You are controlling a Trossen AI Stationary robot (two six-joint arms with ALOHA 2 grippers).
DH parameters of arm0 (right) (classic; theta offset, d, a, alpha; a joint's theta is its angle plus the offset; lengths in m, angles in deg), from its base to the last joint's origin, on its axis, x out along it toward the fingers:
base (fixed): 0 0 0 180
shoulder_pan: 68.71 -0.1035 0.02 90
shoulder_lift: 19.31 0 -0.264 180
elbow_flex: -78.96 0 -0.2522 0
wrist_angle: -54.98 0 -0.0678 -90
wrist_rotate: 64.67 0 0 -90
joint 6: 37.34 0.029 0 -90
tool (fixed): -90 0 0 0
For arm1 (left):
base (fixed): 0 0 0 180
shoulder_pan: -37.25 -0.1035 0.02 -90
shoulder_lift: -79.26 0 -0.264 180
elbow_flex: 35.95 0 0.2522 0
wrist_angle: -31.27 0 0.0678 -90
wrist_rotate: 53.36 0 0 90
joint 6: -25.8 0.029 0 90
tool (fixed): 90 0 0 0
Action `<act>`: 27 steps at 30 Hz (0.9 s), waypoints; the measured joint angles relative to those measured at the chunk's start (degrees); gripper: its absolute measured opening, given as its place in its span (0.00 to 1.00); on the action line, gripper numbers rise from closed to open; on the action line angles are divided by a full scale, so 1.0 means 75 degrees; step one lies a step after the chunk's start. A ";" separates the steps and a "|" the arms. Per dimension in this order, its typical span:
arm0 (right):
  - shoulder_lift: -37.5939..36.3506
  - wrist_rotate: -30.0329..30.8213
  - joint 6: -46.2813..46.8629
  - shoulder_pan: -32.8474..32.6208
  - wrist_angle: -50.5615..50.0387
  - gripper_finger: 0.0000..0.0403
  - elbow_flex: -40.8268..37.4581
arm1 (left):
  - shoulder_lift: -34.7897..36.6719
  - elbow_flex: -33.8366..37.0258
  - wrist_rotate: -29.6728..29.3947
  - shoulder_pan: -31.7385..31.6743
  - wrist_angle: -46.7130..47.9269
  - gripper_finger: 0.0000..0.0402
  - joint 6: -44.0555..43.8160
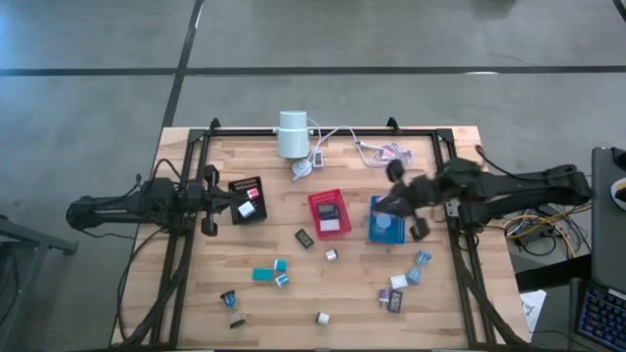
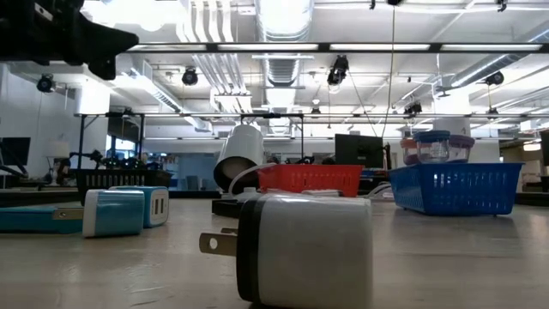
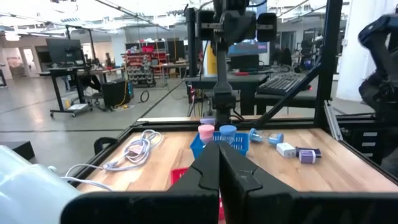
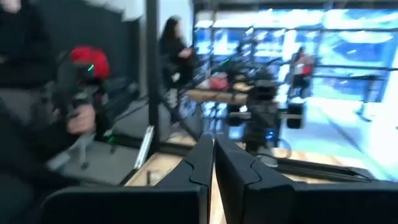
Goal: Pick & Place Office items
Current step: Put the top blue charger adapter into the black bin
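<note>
Taking the red tray [image 1: 330, 212], a small mesh-walled plastic basket near the middle of the pale wood-plank table [image 1: 196, 293], as the landmark: far to its left the left gripper [image 1: 209, 203] hangs over the table's left edge, its two dark fingers pressed flat together with nothing between them. Just to the right of that gripper, still left of the red tray, sits the black tray [image 1: 248, 199], a squarish box holding a small white block and a red piece.

Toward the near edge of the table from the red tray lie most of the office items: a flat teal block [image 1: 263, 275] with two small teal-and-white cubes beside it, a small clear container with a dark blue lid farther left, a dark rectangular piece [image 1: 304, 238] and a small grey cube [image 1: 332, 255] close to the tray, and a white boxy plug adapter [image 1: 322, 318] with metal prongs near the front edge.

Behind the red tray stands a smooth white cylinder [image 1: 291, 133] with looping white cables.

Just right of the red tray is the blue tray [image 1: 386, 223], also mesh plastic, with round pink and lilac discs in it. The right gripper [image 1: 409, 202] is over it, jaws closed and holding nothing. Nearer the front, right of the red tray, sits a cluster of small white, lilac and dark pieces [image 1: 397, 291].
</note>
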 joint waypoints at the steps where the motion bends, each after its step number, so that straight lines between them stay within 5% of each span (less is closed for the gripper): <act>1: -0.0370 0.0228 0.0120 0.0000 0.0102 0.03 -0.0289 | 0.0022 0.0014 0.0000 0.0001 0.0009 0.00 0.0000; 12: -0.3139 0.0847 0.0307 0.0017 0.1031 0.02 -0.2712 | 0.0045 0.0041 -0.0175 0.0002 0.0123 0.01 0.0219; 27: -0.4966 0.0897 0.0003 0.0010 0.1487 0.02 -0.4478 | 0.0033 0.0044 -0.0679 0.0000 0.0123 0.01 0.0201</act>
